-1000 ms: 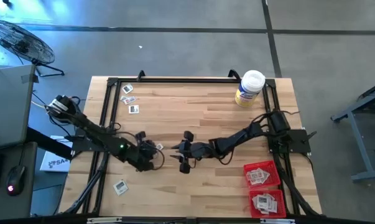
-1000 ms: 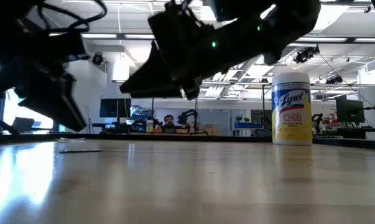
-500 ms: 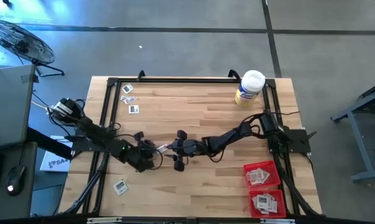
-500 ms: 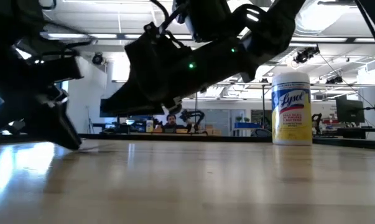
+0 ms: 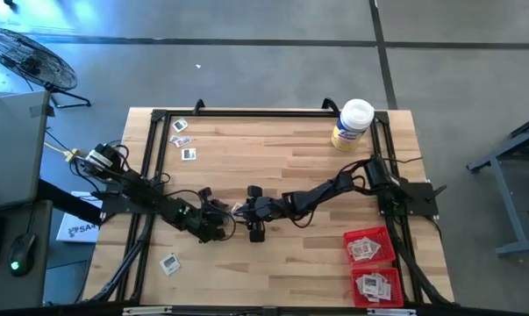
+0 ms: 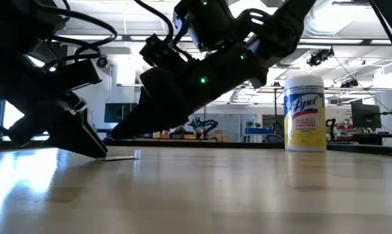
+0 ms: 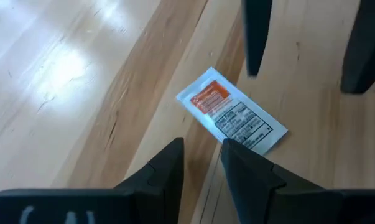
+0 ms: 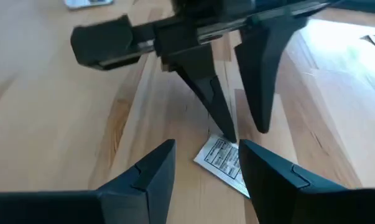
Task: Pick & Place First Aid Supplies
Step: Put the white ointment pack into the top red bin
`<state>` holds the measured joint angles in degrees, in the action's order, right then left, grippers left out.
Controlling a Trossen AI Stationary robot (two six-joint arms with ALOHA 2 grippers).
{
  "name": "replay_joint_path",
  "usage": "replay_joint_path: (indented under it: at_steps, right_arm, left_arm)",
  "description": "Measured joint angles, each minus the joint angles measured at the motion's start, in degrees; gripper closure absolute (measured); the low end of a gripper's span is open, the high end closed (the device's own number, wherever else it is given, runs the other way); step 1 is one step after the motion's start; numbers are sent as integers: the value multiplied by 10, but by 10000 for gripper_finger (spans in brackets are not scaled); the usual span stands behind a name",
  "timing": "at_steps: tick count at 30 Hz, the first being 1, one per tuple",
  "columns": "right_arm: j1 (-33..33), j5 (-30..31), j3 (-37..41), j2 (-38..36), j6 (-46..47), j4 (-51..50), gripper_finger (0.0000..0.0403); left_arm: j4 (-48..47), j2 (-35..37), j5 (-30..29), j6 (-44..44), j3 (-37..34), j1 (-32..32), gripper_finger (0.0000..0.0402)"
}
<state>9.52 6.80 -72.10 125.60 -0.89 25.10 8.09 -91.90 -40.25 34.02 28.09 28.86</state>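
One first aid packet (image 7: pixel 232 118), white with an orange mark and dark print, lies flat on the wooden table near its middle (image 5: pixel 238 209). My left gripper (image 7: pixel 203 146) reaches in from the table's left, slants down and is open by a narrow gap, at the packet's end nearest it. My right gripper (image 8: pixel 206 149) comes from the right, also open. Its two fingers stand on either side of the packet (image 8: pixel 223 160) and a little above the table (image 6: pixel 117 133), touching nothing. My left gripper meets the packet's end nearest it (image 7: pixel 227 139) with the tip of one finger (image 8: pixel 227 138), which slants down from the table's left onto it. The other finger stands beside the packet over bare wood. The packet lies flat on the table.
A yellow jar with a white lid (image 5: pixel 352 125) stands at the far right. Two red trays (image 5: pixel 369 246) (image 5: pixel 375 283) holding packets sit at the near right. More packets lie at the far left (image 5: pixel 183 140), and one lies at the near left (image 5: pixel 168 262). Black rails frame the table.
My left gripper has sunk to the table top and tipped further down. My right gripper has moved toward the table's left and down, closing in on the packet. The packet has slid a little toward the table's right, staying flat.
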Motion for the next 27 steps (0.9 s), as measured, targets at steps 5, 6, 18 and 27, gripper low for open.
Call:
replay_joint_path:
  at_steps: [5,6,18,27]
  right_arm:
    - [-1,-15,0,0,-25,-17,236]
    - [-1,-14,0,0,-25,-25,236]
    - [-11,-8,0,40,-10,0,252]
    - [-36,23,-3,43,71,-47,273]
  left_arm:
    - [33,-1,12,-14,0,-1,287]
    - [32,-1,12,-14,0,0,287]
    - [29,-1,8,-13,0,0,287]
    - [62,-35,1,-13,1,-8,287]
